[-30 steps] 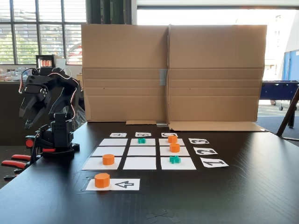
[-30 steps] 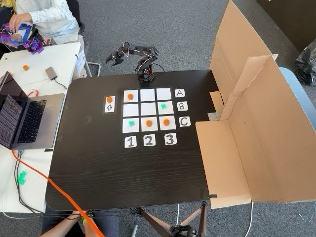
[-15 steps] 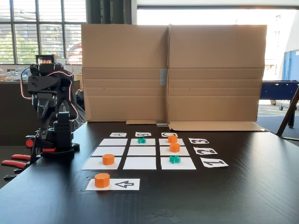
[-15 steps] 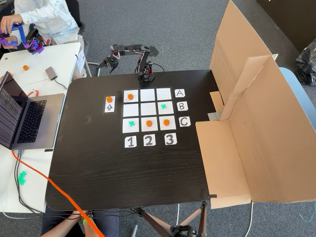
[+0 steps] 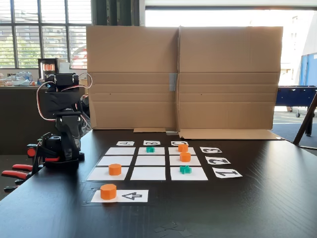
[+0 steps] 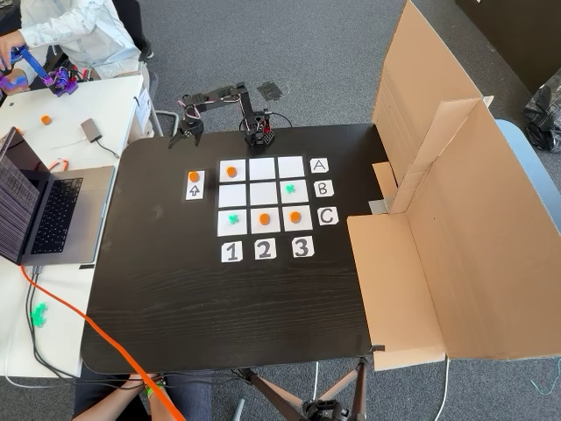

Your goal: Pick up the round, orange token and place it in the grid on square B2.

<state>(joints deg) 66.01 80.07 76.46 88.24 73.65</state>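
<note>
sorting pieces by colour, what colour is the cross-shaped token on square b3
Green token, clearest in a fixed view from above.

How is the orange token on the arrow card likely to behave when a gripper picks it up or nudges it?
The orange token looks like a short solid plastic puck, so it is probably stiff and light. It rests on a flat face and is wider than tall, so a nudge would likely slide it rather than tip or roll it. The thin arrow card beneath may shift with it.

The gripper [image 6: 186, 137] is too small to tell its jaws' spacing.
</note>
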